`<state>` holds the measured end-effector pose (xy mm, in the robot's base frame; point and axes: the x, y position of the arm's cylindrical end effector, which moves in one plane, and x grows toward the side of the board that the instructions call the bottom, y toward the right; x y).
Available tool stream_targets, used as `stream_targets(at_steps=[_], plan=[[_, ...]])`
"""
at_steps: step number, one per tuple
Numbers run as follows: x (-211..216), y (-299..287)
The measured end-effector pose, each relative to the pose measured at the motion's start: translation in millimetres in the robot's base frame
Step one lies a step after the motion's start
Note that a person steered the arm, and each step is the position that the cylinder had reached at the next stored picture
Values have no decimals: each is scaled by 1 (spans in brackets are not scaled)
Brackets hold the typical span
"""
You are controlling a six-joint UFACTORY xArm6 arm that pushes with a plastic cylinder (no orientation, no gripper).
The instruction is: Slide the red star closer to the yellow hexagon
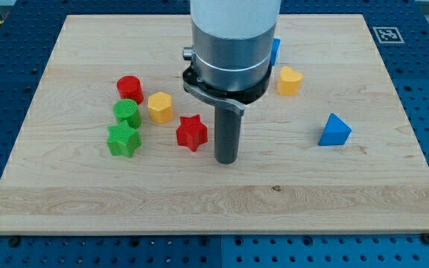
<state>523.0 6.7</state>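
Note:
The red star [191,132] lies near the board's middle, a little left of centre. The yellow hexagon [160,107] sits just up and left of it, a small gap between them. My tip [226,159] rests on the board just right of the red star and slightly lower, close to it but apart. The arm's grey body rises from the rod to the view's top.
A red cylinder [129,88], a green cylinder [126,113] and a green star [123,139] cluster left of the hexagon. A yellow heart [289,80] and a blue triangle [334,130] lie to the right. A blue block [275,50] is partly hidden behind the arm. The wooden board [214,201] has edges all round.

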Motion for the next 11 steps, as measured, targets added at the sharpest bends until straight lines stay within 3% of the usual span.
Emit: stream_targets(at_steps=[7, 9, 11], plan=[[-46, -7], [10, 12], [16, -8]])
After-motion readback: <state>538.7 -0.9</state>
